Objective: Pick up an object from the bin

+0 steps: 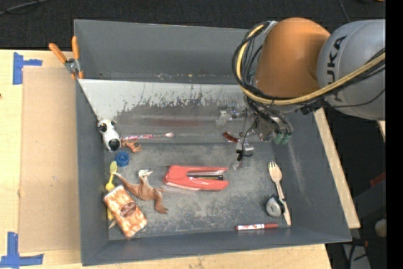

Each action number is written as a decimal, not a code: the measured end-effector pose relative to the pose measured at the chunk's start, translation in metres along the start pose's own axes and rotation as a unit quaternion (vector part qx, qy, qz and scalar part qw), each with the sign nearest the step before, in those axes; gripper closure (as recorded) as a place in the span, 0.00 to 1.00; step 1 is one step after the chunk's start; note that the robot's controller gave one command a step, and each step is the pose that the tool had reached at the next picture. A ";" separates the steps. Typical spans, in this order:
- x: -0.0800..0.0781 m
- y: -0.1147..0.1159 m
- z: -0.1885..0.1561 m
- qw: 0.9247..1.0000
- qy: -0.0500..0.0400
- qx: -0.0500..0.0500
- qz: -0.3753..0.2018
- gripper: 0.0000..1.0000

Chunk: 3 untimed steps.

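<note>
Red stapler (195, 178) just beside jaws

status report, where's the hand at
hand over bin floor, right of centre. red stapler nearest, just left of it. pale fork to its right, apart.

The big orange dome-shaped cover (289, 57) on the wrist and its loops of black cable (242, 66) sit above the gripper (243, 151), but its metal frame and fingers are visible from here. The grey arm (359, 66) runs off the right edge. Down on the left, a thin yellow plastic piece (112, 174) slips behind the patterned orange snack packet (126, 212). And that small round grey thing (273, 206) by the pale wooden fork (278, 186) is too small to name.
</note>
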<state>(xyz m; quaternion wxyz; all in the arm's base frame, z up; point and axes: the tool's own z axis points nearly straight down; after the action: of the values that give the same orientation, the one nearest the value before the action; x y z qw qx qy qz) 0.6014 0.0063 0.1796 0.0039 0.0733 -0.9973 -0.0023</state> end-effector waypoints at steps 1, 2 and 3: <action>-0.001 0.017 0.067 0.999 -0.006 0.002 0.052 0.00; 0.008 0.030 0.099 0.999 -0.005 0.002 0.046 0.00; 0.012 0.061 0.101 0.997 -0.007 0.002 0.082 1.00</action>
<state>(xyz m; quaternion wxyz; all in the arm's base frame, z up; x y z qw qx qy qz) 0.5798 0.0658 0.0791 -0.0035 -0.0092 -1.0000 -0.0008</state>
